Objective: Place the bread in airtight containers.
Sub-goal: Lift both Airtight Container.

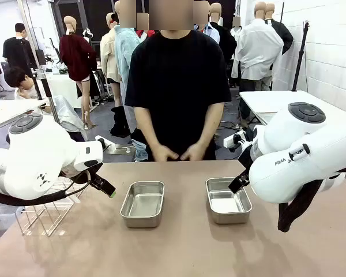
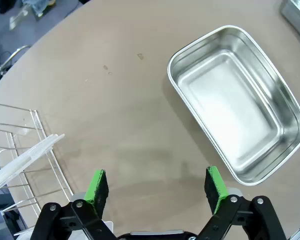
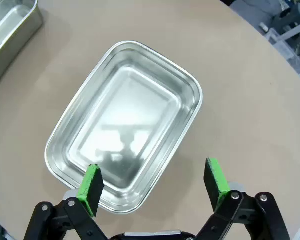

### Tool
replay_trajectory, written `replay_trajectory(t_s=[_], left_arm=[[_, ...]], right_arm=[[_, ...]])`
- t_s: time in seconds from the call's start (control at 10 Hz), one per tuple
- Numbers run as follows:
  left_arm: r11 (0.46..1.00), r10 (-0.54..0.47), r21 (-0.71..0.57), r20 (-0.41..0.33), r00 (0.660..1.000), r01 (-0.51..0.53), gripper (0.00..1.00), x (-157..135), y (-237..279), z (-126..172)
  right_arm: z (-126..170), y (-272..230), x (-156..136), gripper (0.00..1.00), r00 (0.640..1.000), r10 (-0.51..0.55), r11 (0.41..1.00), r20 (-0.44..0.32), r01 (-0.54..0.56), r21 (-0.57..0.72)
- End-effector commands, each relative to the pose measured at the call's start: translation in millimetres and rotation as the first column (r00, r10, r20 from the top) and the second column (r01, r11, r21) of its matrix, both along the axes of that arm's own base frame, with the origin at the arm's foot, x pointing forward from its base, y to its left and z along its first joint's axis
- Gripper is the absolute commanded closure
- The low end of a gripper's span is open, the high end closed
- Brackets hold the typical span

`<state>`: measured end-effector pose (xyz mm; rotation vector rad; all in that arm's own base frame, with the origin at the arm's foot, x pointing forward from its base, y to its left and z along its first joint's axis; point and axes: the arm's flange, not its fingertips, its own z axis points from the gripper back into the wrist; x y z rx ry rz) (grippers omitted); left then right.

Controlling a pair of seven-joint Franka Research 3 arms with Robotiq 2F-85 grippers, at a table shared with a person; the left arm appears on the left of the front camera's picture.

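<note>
Tan surface [image 1: 179,248] carries two empty rectangular steel tins [image 1: 143,203], so the spread-open, empty left claw [image 2: 156,182] or right claw [image 3: 152,179] might shove one sliding.

Wire rack [image 1: 43,210] standing on tan table [image 1: 179,248], left side.

Left tin [image 1: 142,203], right tin [image 1: 228,200] side by side on table [image 1: 179,254].

White arms [image 1: 34,164], black grippers [image 2: 156,184], green pads [image 2: 98,184]
</note>
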<state>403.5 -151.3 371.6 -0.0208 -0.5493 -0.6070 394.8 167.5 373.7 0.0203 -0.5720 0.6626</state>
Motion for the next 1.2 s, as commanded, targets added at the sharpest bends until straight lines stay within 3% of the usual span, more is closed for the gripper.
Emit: replay_trajectory(t_s=[0.0,1.1], left_arm=[[1.0,0.0,0.0,0.0,1.0,0.0,0.0,0.0,0.0,0.0],[1.0,0.0,0.0,0.0,1.0,0.0,0.0,0.0,0.0,0.0]], right_arm=[[0.0,0.0,0.0,0.0,1.0,0.0,1.0,0.0,0.0,0.0],[0.0,0.0,0.0,0.0,1.0,0.0,1.0,0.0,0.0,0.0]])
